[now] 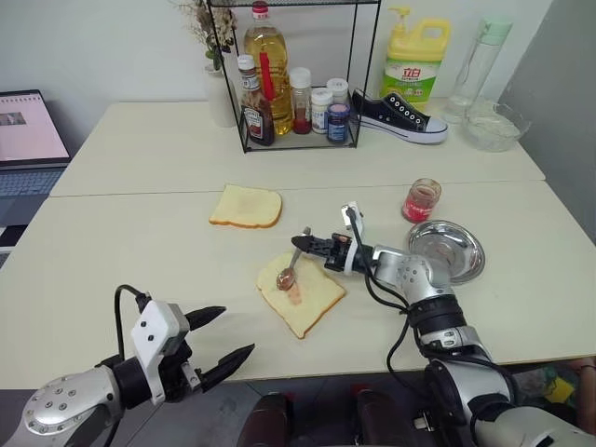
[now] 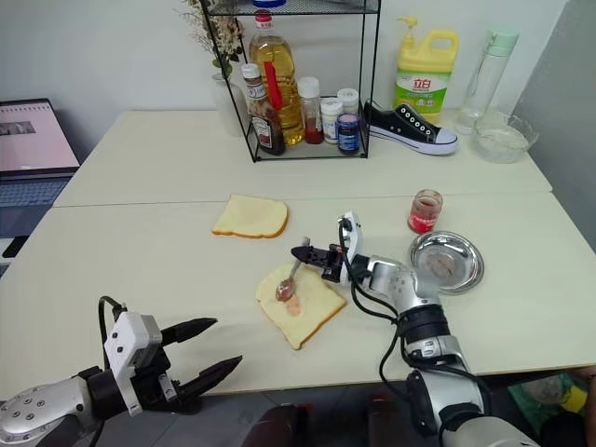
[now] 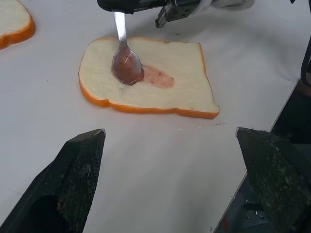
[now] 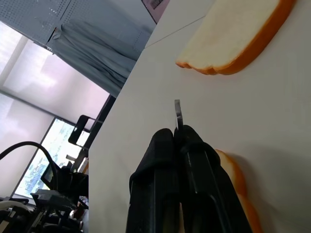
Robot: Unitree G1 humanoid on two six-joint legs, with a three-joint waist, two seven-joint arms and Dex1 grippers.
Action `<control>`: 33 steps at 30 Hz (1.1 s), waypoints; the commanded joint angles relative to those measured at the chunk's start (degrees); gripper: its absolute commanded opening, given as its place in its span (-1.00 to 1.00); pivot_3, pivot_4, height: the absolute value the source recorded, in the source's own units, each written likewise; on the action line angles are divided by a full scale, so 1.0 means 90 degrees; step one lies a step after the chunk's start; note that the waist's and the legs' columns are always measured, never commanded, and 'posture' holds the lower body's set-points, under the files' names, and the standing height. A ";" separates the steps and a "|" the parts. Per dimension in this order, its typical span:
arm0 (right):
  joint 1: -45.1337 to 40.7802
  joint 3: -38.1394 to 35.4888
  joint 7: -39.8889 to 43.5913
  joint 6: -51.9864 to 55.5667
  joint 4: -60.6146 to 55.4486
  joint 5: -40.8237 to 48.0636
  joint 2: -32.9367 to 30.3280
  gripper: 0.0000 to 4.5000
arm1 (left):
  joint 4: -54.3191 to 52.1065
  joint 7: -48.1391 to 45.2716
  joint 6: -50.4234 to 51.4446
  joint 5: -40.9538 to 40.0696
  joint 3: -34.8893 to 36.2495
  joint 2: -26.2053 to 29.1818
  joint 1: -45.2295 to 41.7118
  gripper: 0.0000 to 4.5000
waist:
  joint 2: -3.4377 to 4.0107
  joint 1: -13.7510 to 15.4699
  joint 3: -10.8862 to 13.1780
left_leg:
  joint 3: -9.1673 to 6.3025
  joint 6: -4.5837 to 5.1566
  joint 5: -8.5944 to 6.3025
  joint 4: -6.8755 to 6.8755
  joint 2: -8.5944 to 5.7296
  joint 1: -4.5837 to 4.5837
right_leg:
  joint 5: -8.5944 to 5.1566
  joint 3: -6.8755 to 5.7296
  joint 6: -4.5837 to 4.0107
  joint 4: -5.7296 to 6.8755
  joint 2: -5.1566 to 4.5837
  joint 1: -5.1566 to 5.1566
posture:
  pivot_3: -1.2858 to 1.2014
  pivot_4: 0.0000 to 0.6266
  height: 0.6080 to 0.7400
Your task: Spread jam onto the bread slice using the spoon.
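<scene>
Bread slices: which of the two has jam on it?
The bread slice nearer the robot, under the spoon held by the right gripper, bears a red jam smear. The other slice, farther back, is plain.

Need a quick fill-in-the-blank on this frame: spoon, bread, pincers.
1. The right pincer is shut on the slim silver metal spoon's ____.
2. The spoon's bowl rests on the squarish pale-yellow bread slice, beside a red-brown smear of ____.
3. The left pincer is ____ and holds nothing.
4. The second, untouched bread slice lies nearer the wire ____.

Missing: handle; jam; open; rack
</scene>
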 commanded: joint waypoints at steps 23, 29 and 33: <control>0.0492 -0.0131 0.0395 0.1373 -0.1043 0.0678 -0.1008 -0.98 | 0.0016 -0.0046 -0.0189 0.0062 -0.0192 0.0116 -0.0174 1.00 | 0.0000 0.0009 0.0000 | 0.0000 0.0000 0.0000 0.0000 -0.0002 -0.0001 | 0.0000 0.0001 0.0001 -0.0002 -0.0003 0.0003 | 0.03 -0.52 1.00; 0.0617 -0.0073 0.0551 0.1640 -0.1288 0.0791 -0.1218 -0.98 | 0.0008 -0.0044 -0.0188 0.0059 -0.0216 0.0113 -0.0186 1.00 | 0.0000 0.0008 0.0000 | -0.0001 0.0000 0.0000 0.0000 -0.0002 -0.0002 | 0.0000 0.0002 0.0001 -0.0003 -0.0003 0.0004 | 0.03 -0.52 1.00; 0.0484 -0.0502 0.0273 0.1743 -0.1480 0.1044 -0.1155 -0.98 | 0.0032 -0.0007 -0.0204 0.0076 -0.0219 0.0115 -0.0306 1.00 | -0.0001 0.0009 0.0001 | -0.0002 0.0000 0.0000 0.0000 -0.0002 -0.0002 | 0.0000 0.0002 0.0001 -0.0003 -0.0003 0.0004 | 0.03 -0.52 1.00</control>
